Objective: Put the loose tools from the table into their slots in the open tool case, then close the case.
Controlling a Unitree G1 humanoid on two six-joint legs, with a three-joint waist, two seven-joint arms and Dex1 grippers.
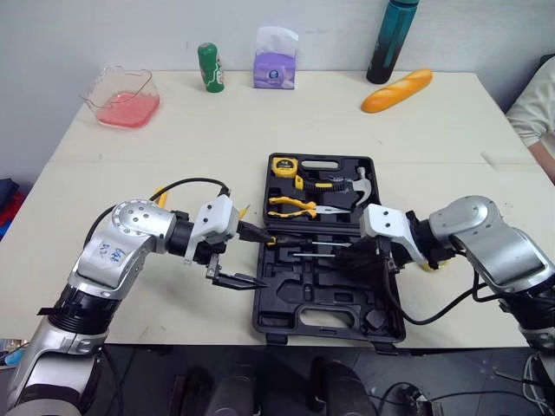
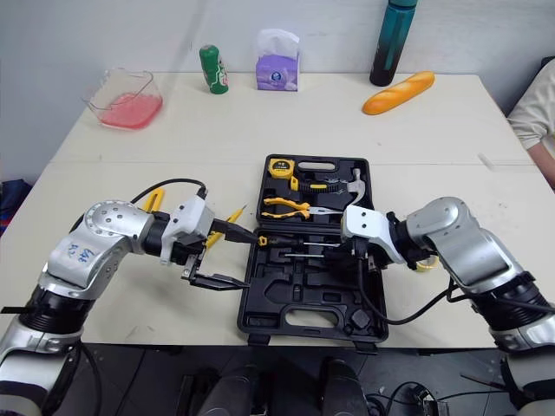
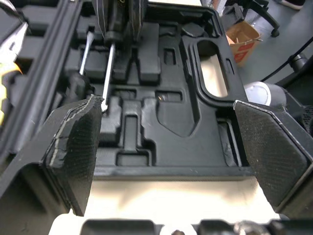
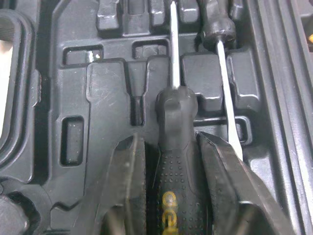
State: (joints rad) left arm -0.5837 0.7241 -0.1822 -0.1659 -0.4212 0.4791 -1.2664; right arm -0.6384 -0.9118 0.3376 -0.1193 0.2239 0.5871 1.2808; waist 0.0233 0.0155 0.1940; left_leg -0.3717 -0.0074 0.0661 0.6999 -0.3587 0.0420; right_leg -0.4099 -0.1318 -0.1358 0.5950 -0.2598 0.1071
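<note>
The black tool case lies open at the table's front middle. Its far half holds a yellow tape measure, yellow-handled pliers and a hammer. My right gripper is shut on a black screwdriver that lies in a slot of the near half, beside a second screwdriver. My left gripper hangs open at the case's left edge with nothing between its pads. A yellow tool lies on the table just left of the case.
Another yellow-handled tool shows behind my left arm. At the back stand a pink container, a green bottle, a purple tissue box, a teal bottle and a bread loaf. A person's sleeve is at the right edge.
</note>
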